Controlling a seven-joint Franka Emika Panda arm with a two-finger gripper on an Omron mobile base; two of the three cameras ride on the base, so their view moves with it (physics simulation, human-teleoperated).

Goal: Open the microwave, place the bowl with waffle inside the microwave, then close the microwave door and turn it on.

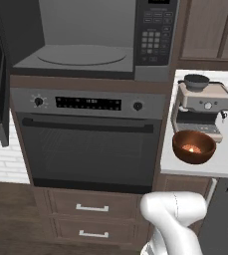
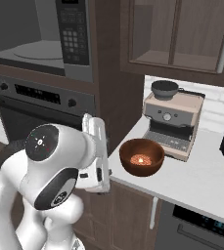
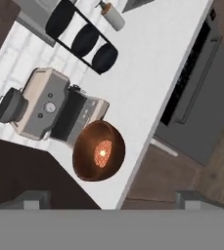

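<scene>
Claw point(image 3: 111, 197) hangs open back from the bowl point(image 3: 99, 151), waffle point(image 3: 102, 153) inside, near the desk point(image 3: 147, 83) edge; microwave point(image 1: 85, 37) stands open, ready.

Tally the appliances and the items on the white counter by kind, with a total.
Microwave: 1
Wall oven: 1
Coffee machine: 1
Bowl: 1
Waffle: 1
Black rack: 1
Bottle: 1
Under-counter appliance: 1
Total: 8
</scene>
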